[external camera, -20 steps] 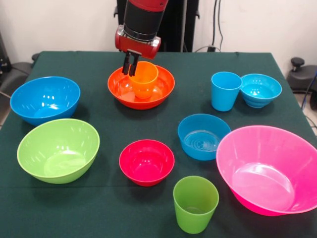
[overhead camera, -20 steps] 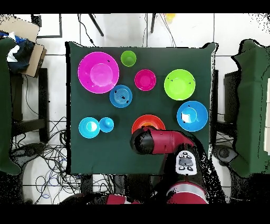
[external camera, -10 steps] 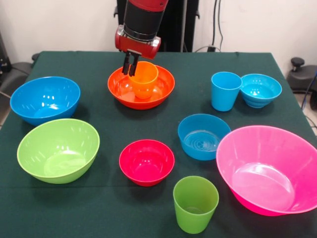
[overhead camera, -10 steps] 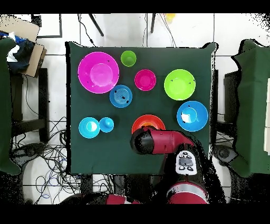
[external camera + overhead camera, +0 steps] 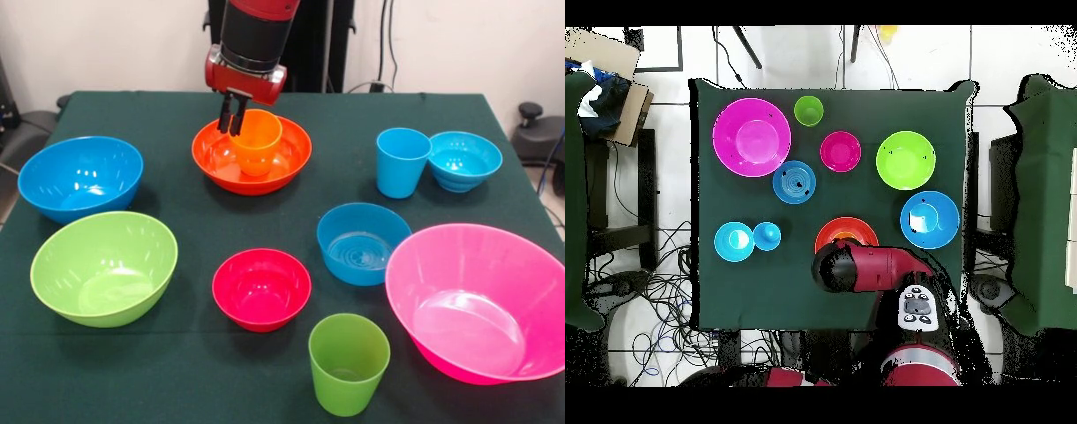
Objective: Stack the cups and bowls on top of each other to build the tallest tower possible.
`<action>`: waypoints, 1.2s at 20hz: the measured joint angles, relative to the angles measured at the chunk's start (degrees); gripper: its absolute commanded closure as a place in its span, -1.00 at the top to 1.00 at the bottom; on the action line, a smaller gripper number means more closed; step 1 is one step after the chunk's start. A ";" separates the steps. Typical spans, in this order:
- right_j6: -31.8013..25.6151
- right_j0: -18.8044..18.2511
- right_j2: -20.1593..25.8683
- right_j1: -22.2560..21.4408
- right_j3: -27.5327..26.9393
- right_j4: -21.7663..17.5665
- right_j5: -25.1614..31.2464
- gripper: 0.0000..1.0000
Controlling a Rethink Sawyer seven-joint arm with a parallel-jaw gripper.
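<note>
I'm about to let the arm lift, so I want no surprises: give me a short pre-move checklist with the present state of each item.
1. Gripper at the rim of the glossy orange plastic tumbler: ok.
2. Grip firmly closed on that rim: cannot tell.
3. Orange tumbler upright inside the wide orange plastic bowl: ok.
4. Light blue plastic tumbler upright, beside the small turquoise plastic bowl: ok.
5. Any stack built beyond the tumbler in the bowl: not ok.
</note>
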 measured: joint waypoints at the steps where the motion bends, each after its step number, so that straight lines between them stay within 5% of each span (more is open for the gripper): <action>1: 0.00 0.00 0.00 0.00 0.00 0.00 0.00 -1.00; 6: 0.00 0.00 0.00 0.00 0.00 0.00 0.00 -1.00; 7: 0.00 -0.01 -0.01 0.01 0.00 0.00 0.00 1.00; 24: 0.00 -0.01 -0.01 0.01 0.00 0.00 0.00 1.00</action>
